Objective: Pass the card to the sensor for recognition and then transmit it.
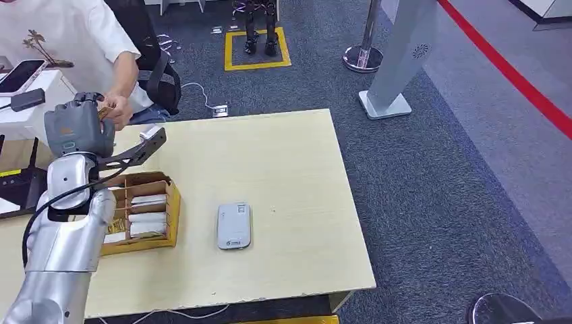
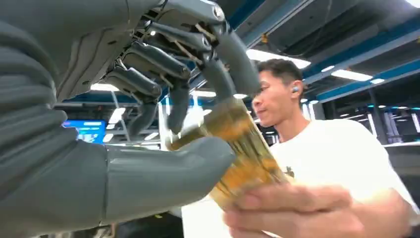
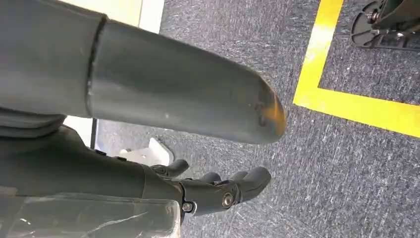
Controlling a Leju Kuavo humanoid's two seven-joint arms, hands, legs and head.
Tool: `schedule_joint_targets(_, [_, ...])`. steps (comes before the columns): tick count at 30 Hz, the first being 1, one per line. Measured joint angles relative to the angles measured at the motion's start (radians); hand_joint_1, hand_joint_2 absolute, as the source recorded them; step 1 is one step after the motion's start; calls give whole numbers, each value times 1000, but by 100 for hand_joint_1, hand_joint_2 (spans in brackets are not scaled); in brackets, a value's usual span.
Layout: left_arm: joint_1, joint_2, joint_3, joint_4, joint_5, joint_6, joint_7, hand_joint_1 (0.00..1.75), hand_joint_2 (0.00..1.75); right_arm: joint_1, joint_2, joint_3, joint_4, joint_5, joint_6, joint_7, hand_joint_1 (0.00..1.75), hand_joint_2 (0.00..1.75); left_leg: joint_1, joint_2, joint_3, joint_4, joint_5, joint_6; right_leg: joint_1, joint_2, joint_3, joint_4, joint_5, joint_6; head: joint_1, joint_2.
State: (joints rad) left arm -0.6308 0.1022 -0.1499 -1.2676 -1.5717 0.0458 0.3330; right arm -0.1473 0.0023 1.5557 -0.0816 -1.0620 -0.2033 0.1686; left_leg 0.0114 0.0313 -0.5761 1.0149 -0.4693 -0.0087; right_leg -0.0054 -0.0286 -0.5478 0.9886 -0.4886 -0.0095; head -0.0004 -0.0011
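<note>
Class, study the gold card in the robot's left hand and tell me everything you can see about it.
The card looks thin, flat and shiny gold, blurred in the left wrist view, so any print is unreadable. The left hand pinches one end between its thick grey thumb and dark fingers. A person's hand grips the other end. It is held in the air beyond the table's far left corner, tilted.
</note>
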Motion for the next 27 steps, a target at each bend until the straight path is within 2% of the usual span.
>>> schedule_joint_targets(5, [-1, 0, 0, -5, 0, 4, -5, 0, 0, 0, 0, 0, 0, -8, 0, 0, 0, 0, 0, 0, 0, 0, 0, 0, 0, 0, 0, 0, 0, 0, 0, 0])
schedule_joint_targets(6, [-1, -1, 0, -8, 0, 4, -8, 0, 175, 0, 0, 0, 0, -9, 0, 0, 0, 0, 0, 0, 0, 0, 0, 0, 0, 0, 0, 0, 0, 0, 0, 0])
schedule_joint_targets(13, [13, -3, 0, -103, 0, -38, -41, 0, 175, 1, 0, 0, -1, -40, -1, -2, 0, 0, 0, 0, 0, 0, 0, 0, 0, 0, 0, 0, 0, 0, 0, 0])
schedule_joint_targets(15, [32, -3, 0, -138, 0, -50, -74, 0, 175, 1, 0, 0, -1, -56, -2, -2, 0, 0, 0, 0, 0, 0, 0, 0, 0, 0, 0, 0, 0, 0, 0, 0])
schedule_joint_targets(19, [102, -5, 0, -225, 0, -72, -127, 0, 175, 3, 0, 0, -1, -83, -5, 0, 0, 0, 0, 0, 0, 0, 0, 0, 0, 0, 0, 0, 0, 0, 0, 0])
schedule_joint_targets(27, [316, -25, 0, -375, 12, -77, -247, 0, 175, 9, 0, -5, -1, -140, -19, 1, 0, 0, 0, 1, 0, 0, -1, 0, 0, 1, 0, -1, 0, 0, 0, 0])
